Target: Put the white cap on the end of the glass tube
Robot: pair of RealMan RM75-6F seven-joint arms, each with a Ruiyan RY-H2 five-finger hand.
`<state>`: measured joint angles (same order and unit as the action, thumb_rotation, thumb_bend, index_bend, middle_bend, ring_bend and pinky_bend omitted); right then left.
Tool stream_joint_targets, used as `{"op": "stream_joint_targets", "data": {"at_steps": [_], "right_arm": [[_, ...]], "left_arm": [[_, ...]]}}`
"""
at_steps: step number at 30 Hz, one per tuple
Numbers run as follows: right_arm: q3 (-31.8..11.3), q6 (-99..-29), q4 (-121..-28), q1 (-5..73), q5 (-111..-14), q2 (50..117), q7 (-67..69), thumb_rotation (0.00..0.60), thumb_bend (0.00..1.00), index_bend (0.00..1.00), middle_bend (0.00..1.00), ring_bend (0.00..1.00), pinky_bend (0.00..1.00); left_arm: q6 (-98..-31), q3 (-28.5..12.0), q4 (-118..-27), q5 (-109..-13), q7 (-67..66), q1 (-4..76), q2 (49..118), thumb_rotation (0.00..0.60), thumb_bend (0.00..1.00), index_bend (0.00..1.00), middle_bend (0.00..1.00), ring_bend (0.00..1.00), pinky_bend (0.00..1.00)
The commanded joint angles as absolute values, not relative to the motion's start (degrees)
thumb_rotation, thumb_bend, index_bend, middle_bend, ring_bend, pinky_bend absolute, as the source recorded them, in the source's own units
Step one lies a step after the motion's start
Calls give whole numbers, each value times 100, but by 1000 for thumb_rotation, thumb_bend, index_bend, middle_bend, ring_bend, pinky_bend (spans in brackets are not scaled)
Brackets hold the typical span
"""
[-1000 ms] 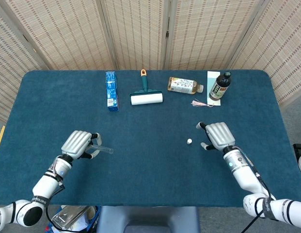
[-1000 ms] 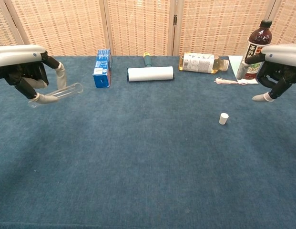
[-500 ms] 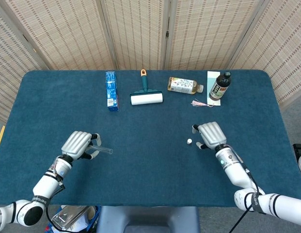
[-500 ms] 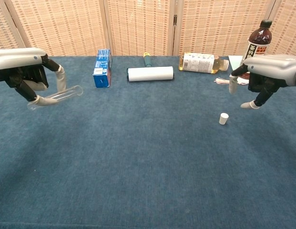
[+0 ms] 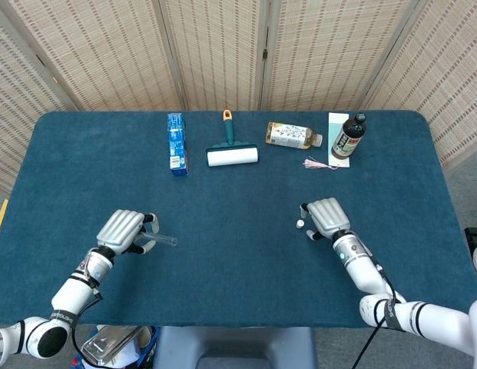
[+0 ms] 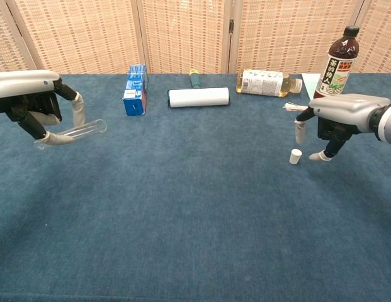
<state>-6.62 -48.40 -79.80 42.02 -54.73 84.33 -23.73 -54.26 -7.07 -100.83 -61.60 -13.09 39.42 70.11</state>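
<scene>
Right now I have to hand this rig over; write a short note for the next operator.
Left hand holds the clear glass tube above the blue table, open end pointing inward.
Right hand is open, holding nothing, fingers spread beside the small white cap; contact with the cap cannot be confirmed.
The cap stands on the cloth, not picked up.
Done: tube picked up.
Left: grasp the cap, bring it to the tube, press it onto the end.

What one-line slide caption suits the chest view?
Left robot hand holds the glass tube aloft while right robot hand reaches beside the white cap.
</scene>
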Motion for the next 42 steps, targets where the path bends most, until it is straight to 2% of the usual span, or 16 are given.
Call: {"op": "stream_joint_targets", "data": {"at_steps": [1,27,42], "right_arm": [[-667,-4774,-7893,4248,-5408,8505,-2396,600,234,431,1000,1000,1000],[-699,-4488,-7429,4479,-5168,8835,-2380,600,263,451,1000,1000,1000],[-680,-4458,-7387,4538,-5078,8863,-2414,600,319,486,1000,1000,1000]], "left_arm": [[-5411,-699,-10065,-6156,-1302,3945,7022,600,447,664,1000,1000,1000],[-5370,-680,-9960,-6161,-1225,3930,7042,600,446,663,1000,1000,1000],[-5337,-673,-9878,-6162,-1171,3920,7069,600,447,663,1000,1000,1000]]}}
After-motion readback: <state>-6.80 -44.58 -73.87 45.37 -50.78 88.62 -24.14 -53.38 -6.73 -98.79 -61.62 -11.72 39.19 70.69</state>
